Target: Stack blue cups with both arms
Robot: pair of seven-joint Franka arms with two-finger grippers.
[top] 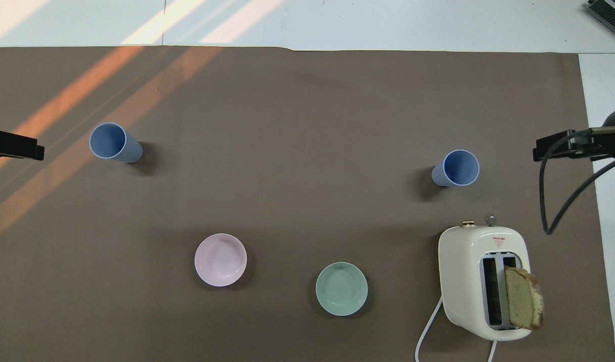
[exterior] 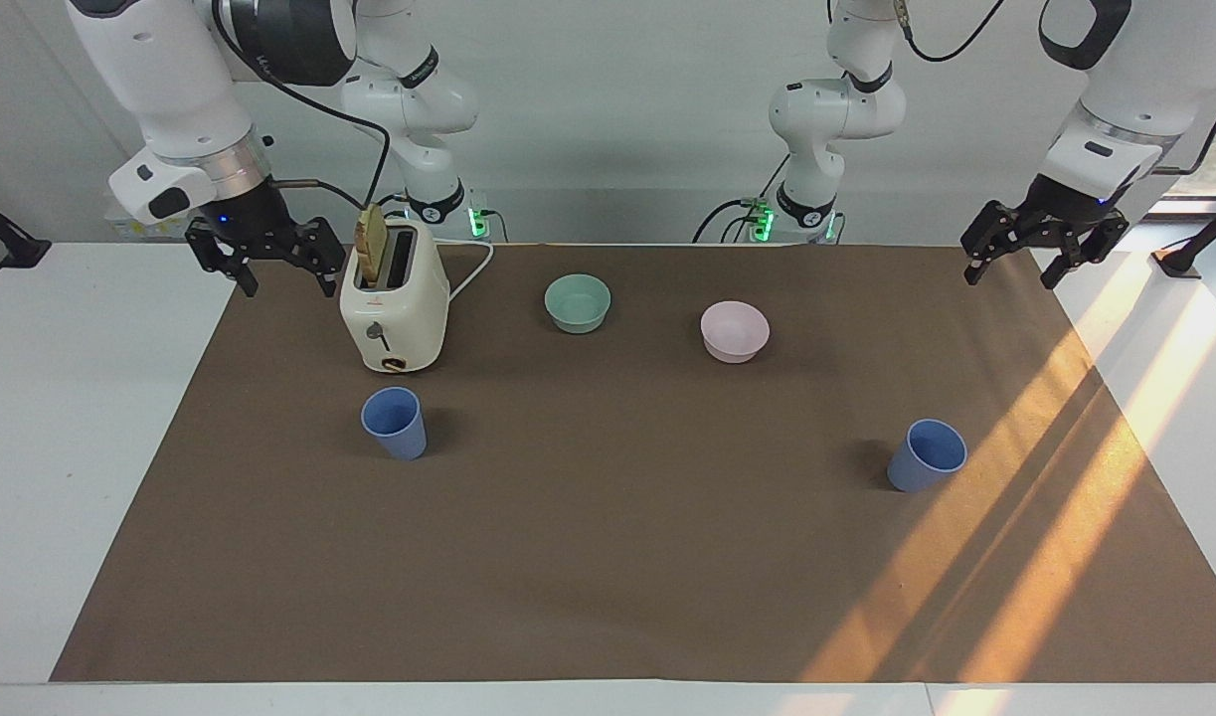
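Brown paper covers the white counter (exterior: 90, 447), with sunlight streaking the left arm's end. Both arms are raised, neither touching anything.

Left hand (exterior: 1010, 267) hangs over the paper's corner at its own end, fingers spread wide, holding nothing. The blue cup at the left arm's end (exterior: 926, 455) stands upright on the paper, well apart from this hand, mouth up and empty. A pale pink bowl (exterior: 735, 331) sits toward the middle of the counter from this hand.

Right hand (exterior: 281, 280) hangs over the paper's edge at its own end, fingers spread wide, holding nothing. Just beside it stands a cream toaster (exterior: 395, 303) with a slice of bread (exterior: 371, 242) sticking up from one slot. The blue cup at the right arm's end (exterior: 395, 423) stands upright in front of the toaster, near this hand but clear of it. A mint-green bowl (exterior: 578, 302) sits between toaster and pink bowl.

Cups well apart, unstacked.
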